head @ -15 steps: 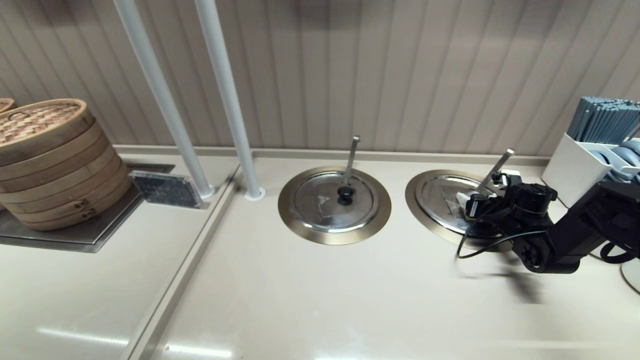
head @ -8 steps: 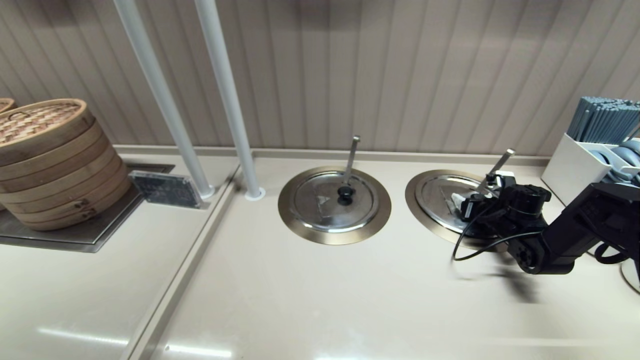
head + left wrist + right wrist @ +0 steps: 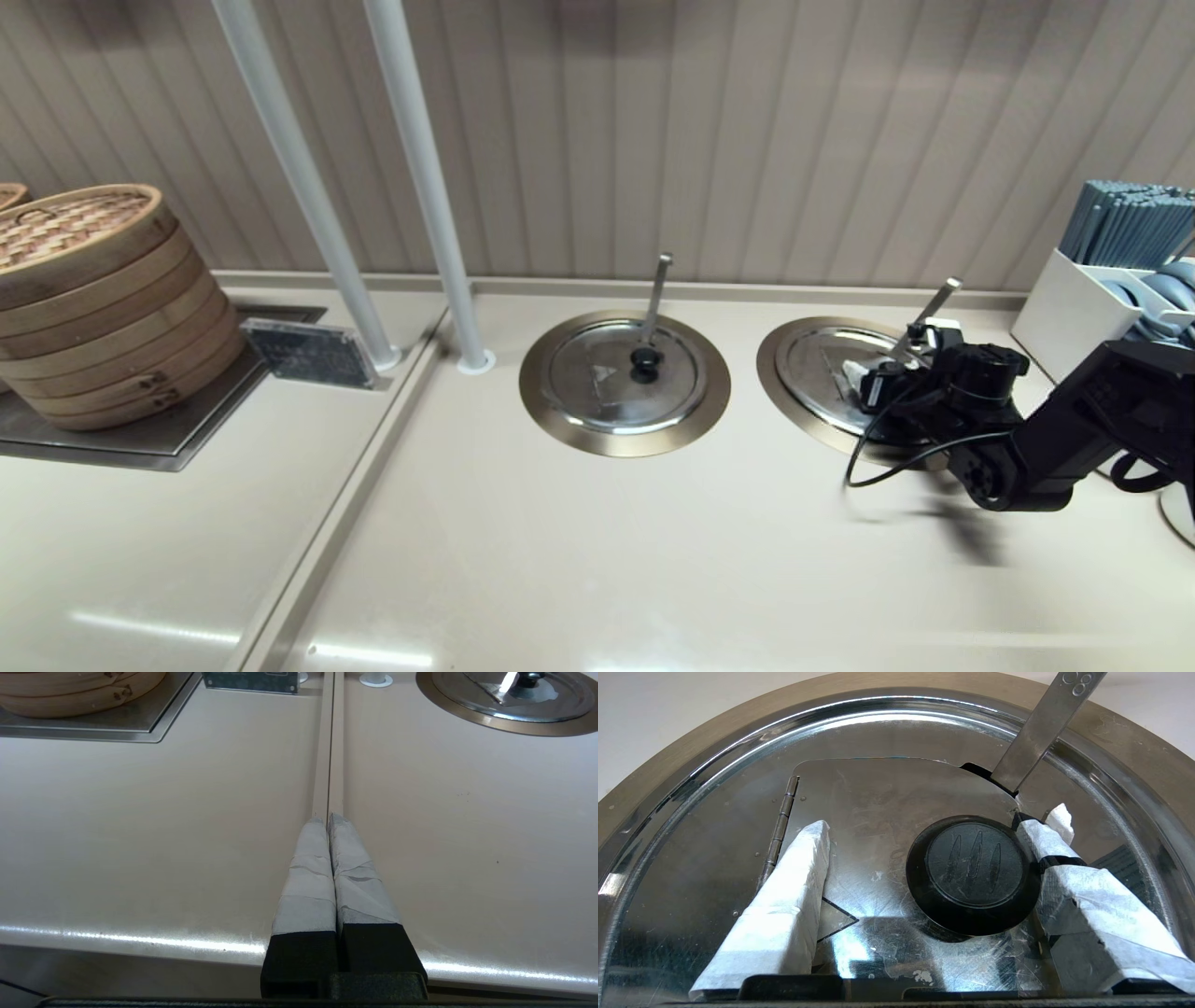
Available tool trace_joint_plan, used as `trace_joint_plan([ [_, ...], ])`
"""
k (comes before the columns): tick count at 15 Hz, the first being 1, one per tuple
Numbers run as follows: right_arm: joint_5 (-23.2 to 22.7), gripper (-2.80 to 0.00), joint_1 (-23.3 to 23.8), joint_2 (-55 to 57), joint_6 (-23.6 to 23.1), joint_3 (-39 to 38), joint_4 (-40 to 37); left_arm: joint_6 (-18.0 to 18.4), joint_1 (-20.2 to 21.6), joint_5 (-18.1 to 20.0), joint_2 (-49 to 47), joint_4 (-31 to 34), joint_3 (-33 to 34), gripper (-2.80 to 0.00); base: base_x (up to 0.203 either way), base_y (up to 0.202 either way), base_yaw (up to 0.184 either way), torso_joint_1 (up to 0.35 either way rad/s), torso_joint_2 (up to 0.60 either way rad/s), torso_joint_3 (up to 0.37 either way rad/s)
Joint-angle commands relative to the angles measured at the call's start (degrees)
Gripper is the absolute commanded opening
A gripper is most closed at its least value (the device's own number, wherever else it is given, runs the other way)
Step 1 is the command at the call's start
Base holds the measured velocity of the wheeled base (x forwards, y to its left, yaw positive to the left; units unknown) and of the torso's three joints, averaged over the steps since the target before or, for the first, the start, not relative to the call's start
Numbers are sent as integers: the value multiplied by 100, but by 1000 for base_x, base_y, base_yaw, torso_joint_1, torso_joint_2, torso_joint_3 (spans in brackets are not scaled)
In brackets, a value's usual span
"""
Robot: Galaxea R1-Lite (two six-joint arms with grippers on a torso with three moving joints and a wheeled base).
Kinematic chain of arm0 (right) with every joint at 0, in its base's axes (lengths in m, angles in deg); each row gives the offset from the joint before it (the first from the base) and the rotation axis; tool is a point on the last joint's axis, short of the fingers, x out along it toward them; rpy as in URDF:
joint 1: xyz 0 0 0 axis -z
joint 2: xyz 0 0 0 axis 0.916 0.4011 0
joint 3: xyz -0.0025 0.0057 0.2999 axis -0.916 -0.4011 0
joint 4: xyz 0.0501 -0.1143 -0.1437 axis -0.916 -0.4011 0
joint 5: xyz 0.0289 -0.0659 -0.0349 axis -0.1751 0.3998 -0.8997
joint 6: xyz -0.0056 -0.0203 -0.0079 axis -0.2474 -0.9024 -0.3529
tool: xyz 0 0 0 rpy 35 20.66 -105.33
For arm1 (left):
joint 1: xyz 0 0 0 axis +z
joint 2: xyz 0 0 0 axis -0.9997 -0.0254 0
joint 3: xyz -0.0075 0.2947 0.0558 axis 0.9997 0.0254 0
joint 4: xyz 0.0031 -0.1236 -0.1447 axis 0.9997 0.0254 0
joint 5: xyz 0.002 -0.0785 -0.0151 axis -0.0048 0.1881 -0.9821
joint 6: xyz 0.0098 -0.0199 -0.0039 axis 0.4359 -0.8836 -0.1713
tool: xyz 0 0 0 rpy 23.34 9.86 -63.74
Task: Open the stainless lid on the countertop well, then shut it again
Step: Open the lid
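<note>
The stainless lid (image 3: 822, 366) (image 3: 887, 793) lies flat and closed in the countertop well, inside its brass-toned ring (image 3: 775, 373) (image 3: 691, 756). The long slanting ladle handle (image 3: 929, 313) (image 3: 1041, 723) sticks out through a notch in the lid. My right gripper (image 3: 896, 359) (image 3: 924, 828) is open and hangs low over the lid, straddling the black knob (image 3: 973, 868). One taped finger (image 3: 1057, 844) is right beside the knob and the other finger (image 3: 794, 882) stands well apart, near the hinge and the triangular mark (image 3: 833, 919). My left gripper (image 3: 327, 819) is shut and empty, parked over the counter's seam.
The twin lid (image 3: 624, 373) (image 3: 509, 695) with its near-vertical ladle handle sits left of the task lid. Stacked bamboo steamers (image 3: 93, 299) and a small sign (image 3: 308, 353) are far left. Two white poles (image 3: 425, 187) rise behind. A white utensil holder (image 3: 1083, 308) stands at the right.
My right gripper has shifted slightly left and farther over the lid, then held still. The lid has stayed closed and the left arm has not moved.
</note>
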Motion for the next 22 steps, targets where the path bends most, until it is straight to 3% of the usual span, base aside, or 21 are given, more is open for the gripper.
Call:
trace_joint_plan([
  [1,0,0,-27,-49,22,-5,42,0,1,0,0,-3,-1,-280,0,0,0,0,0,0],
  [22,255,0,-409,-535,133,-332,257,0,1,0,0,-3,-2,-280,0,0,0,0,0,0],
])
